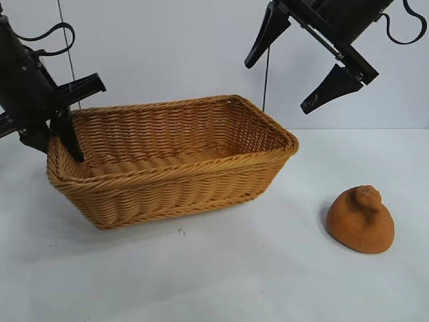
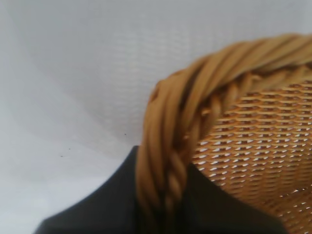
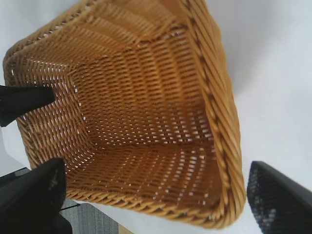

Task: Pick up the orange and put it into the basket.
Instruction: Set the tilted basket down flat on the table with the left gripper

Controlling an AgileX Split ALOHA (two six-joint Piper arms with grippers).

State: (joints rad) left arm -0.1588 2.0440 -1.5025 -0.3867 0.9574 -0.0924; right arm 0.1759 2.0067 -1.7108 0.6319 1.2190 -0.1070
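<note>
The rust-orange orange (image 1: 361, 219) sits on the white table at the right front, apart from the basket. The tan wicker basket (image 1: 261, 121) stands left of centre and holds nothing. My left gripper (image 1: 57, 144) is shut on the basket's braided rim (image 2: 168, 146) at its left end, one finger inside and one outside. My right gripper (image 1: 295, 64) hangs open and empty high above the basket's right end, well up and left of the orange. The right wrist view looks down into the basket (image 3: 219, 122); the orange is out of that view.
The white table (image 1: 221, 275) spreads in front of and to the right of the basket. A thin dark cable (image 1: 267, 74) hangs behind the basket against the white back wall.
</note>
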